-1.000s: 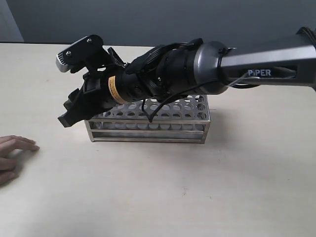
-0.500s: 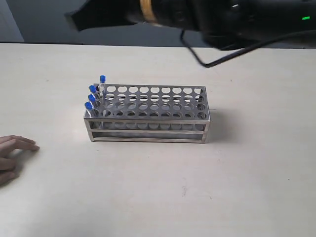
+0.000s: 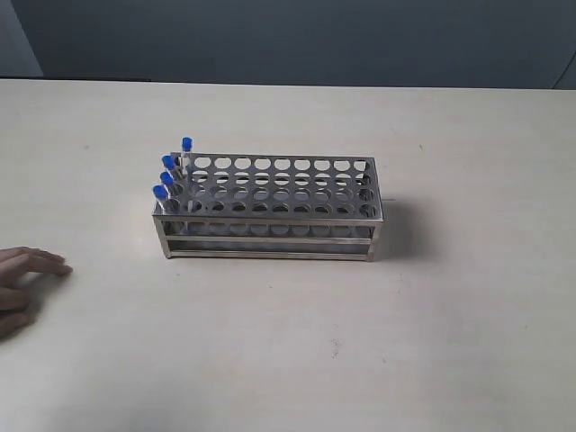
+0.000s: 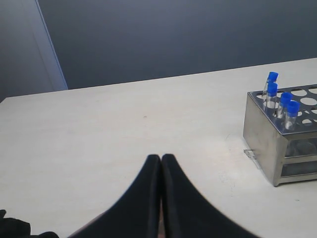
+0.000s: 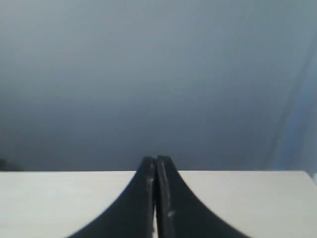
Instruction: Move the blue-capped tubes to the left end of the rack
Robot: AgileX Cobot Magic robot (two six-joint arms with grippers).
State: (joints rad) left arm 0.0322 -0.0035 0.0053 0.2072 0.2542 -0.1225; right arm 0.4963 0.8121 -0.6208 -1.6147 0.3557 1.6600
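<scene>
Four slender clear blue-capped tubes (image 3: 168, 171) upright at left end of shiny perforated steel rack (image 3: 270, 239); left end effector (image 4: 161, 157) and right end effector (image 5: 156, 159) clenched, empty.

We class this as a laboratory or test-bench room. Our grounds: a steel rack (image 3: 270, 241) with blue-capped tubes (image 3: 167, 177) at one end stands on a plain pale table (image 3: 405, 342), and a bare grey-blue wall (image 3: 315, 40) runs behind it.
</scene>
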